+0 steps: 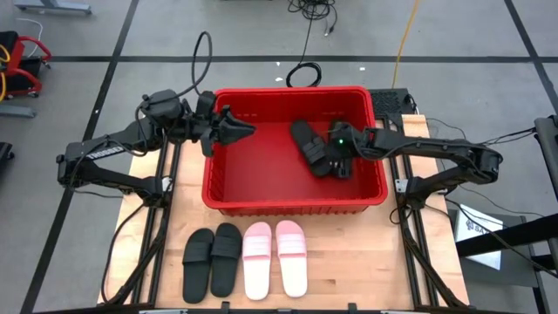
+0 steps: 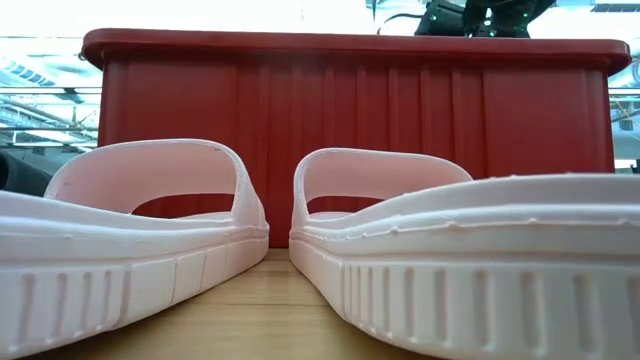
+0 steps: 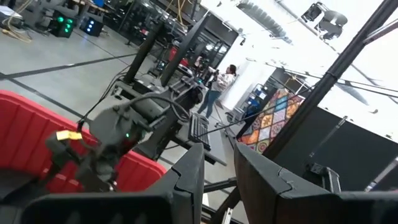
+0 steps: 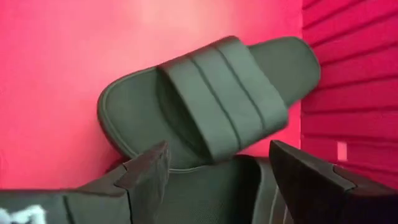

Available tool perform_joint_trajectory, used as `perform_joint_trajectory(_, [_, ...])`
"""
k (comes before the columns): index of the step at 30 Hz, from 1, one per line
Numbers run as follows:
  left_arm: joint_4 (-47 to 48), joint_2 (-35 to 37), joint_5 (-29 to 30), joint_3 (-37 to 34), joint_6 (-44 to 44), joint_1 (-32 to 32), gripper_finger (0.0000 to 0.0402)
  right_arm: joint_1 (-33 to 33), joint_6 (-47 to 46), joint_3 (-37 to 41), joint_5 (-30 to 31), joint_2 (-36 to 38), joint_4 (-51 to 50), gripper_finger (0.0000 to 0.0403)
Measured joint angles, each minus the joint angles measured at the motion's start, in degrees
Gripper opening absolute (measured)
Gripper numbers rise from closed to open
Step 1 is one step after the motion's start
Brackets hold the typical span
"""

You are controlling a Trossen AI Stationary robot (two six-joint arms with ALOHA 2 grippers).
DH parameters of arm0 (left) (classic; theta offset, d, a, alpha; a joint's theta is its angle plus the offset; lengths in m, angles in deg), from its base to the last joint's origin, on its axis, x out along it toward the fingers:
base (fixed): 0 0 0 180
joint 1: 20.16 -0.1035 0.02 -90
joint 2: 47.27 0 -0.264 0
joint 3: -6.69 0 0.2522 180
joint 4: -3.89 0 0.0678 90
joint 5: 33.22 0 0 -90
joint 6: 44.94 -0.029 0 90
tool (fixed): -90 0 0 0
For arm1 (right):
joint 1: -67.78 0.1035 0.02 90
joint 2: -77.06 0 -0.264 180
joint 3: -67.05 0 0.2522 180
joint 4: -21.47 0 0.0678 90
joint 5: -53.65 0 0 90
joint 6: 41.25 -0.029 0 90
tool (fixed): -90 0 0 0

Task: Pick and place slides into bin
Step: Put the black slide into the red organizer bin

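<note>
The red bin (image 1: 296, 202) stands mid-table and also fills the low view (image 2: 350, 130). Two black slides (image 1: 307, 142) lie in its right half, one overlapping the other. My right gripper (image 1: 338, 164) hovers open just over them. In the right wrist view, one slide (image 4: 211, 106) lies strap up beyond the fingertips and the other (image 4: 205, 186) sits between the fingers. My left gripper (image 1: 248, 129) is over the bin's left half, pointing right. It is empty, with its fingers (image 3: 193, 180) almost together. Two black slides (image 1: 214, 259) and two pink slides (image 1: 275, 257) lie side by side near the front edge.
The pink slides (image 2: 150, 230) fill the foreground of the low view in front of the bin wall. The bin's left half and floor (image 1: 261, 166) are bare. Cables and carts lie on the floor beyond the table, and a person (image 3: 221, 84) stands far off in the room.
</note>
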Motion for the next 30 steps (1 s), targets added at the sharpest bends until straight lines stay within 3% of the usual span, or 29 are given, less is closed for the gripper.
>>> perform_joint_trajectory(5, [0.0,0.0,0.1,0.0,-0.2,0.0,0.0086,2.6,1.3,2.0,5.5,0.0,5.4,0.0263])
perform_joint_trajectory(12, [0.0,0.0,-1.0,0.0,0.0,0.0,0.0086,3.4,5.9,4.0,7.4,-0.2,14.6,0.0263])
perform_joint_trajectory(30, [0.1,0.0,-2.9,0.0,0.2,0.0,0.0086,2.1,5.8,8.4,7.3,-0.4,14.1,0.0263])
